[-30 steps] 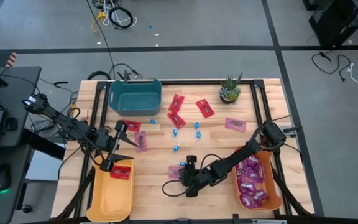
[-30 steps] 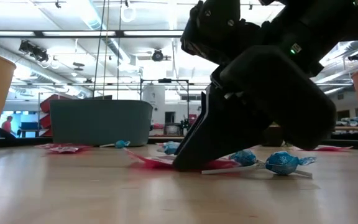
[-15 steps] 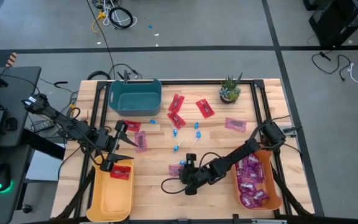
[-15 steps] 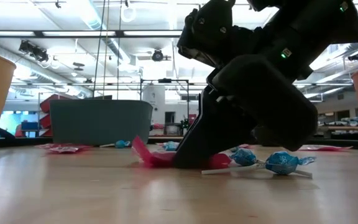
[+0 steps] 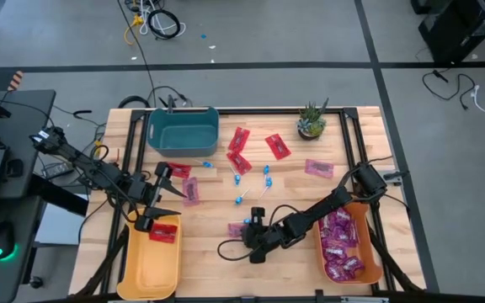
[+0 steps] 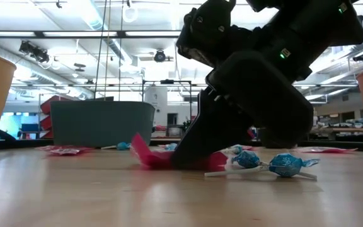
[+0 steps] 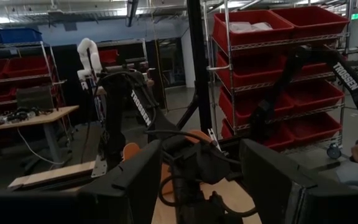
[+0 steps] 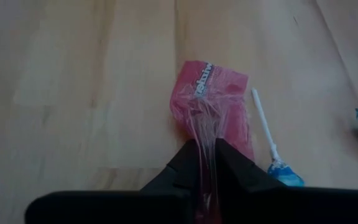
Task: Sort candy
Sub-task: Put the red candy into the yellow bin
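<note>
Progress: partial, judged from the layout. Left to right in the high view:

- Yellow bin [image 5: 152, 265], at the table's left near corner: one flat red packet [image 5: 163, 233] inside.
- Left gripper [image 5: 165, 200], above the far end of the yellow bin: jaws spread wide, nothing between them.
- Teal bin [image 5: 183, 129], at the far edge: no candy visible inside.
- Unsorted on the table [image 5: 209, 269]: two packets [image 5: 183, 181] just beside the left gripper; three red packets [image 5: 251, 150] mid-table; several blue lollipops [image 5: 253, 181] scattered between them; one more pink packet [image 5: 318, 168] further right, near the potted plant [image 5: 311, 123].
- Right gripper [image 8: 205, 146], low at centre near the front edge: fingers pinched on the wrapper of a magenta packet [image 8: 213, 96], one end lifted off the wood in the low view. Lollipop [image 8: 277, 163] just beside that packet.
- Orange bin [image 5: 375, 261], at the right near corner: well filled with purple-magenta packets [image 5: 339, 244].

Remaining, as estimated: all lollipops, most red packets, three magenta packets including the held one.

Clearance: blue lollipops just right of the held packet, on the side toward the orange bin. Keep clear of the adjacent lollipop when lifting. Raise above the orange bin's rim before crossing it. Front table edge near; avoid dragging the packet that way.
</note>
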